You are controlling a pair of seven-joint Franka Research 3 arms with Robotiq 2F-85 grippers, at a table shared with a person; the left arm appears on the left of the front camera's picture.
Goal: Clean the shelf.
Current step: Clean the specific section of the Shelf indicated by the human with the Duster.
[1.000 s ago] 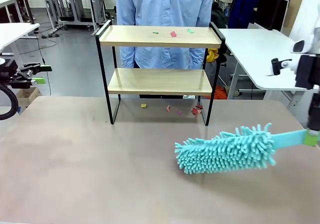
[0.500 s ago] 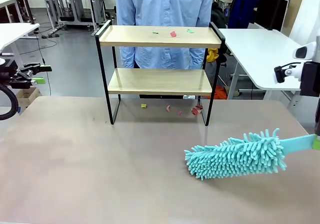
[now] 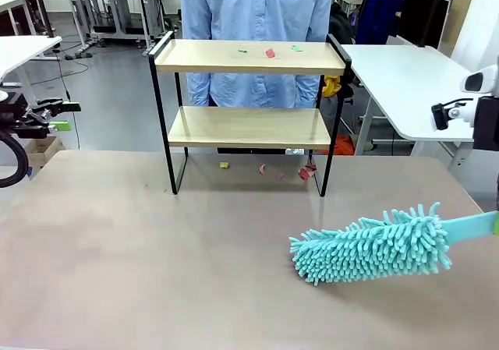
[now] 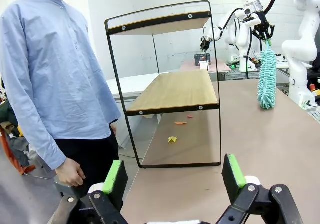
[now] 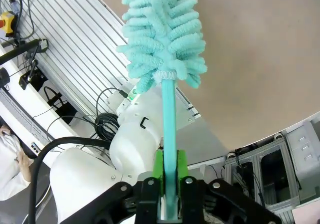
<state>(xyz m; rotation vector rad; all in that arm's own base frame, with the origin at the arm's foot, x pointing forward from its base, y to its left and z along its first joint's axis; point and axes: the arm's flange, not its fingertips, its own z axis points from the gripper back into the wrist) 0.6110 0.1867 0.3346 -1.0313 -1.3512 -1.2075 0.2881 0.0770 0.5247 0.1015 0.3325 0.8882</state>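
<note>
The shelf [image 3: 248, 58] stands at the far middle of the table, two wooden boards in a black frame. A few small red and green scraps [image 3: 270, 53] lie on its top board. More scraps [image 3: 304, 173] lie on the table under it. A teal fluffy duster [image 3: 374, 245] hangs low over the table's right side. My right gripper [image 5: 170, 170] is shut on the duster's handle [image 5: 167, 114]. My left gripper [image 4: 173, 174] stands open with nothing between its pads, off the table's left edge [image 3: 66, 116], facing the shelf [image 4: 172, 89] from the side.
A person [image 3: 257, 7] in a light blue shirt stands right behind the shelf. A white table [image 3: 398, 77] sits at the back right. The brown table [image 3: 117, 256] is bare in front and to the left of the duster.
The duster has moved right and slightly lower, toward the table's right edge, as the right arm drew back. The left arm has not moved.
</note>
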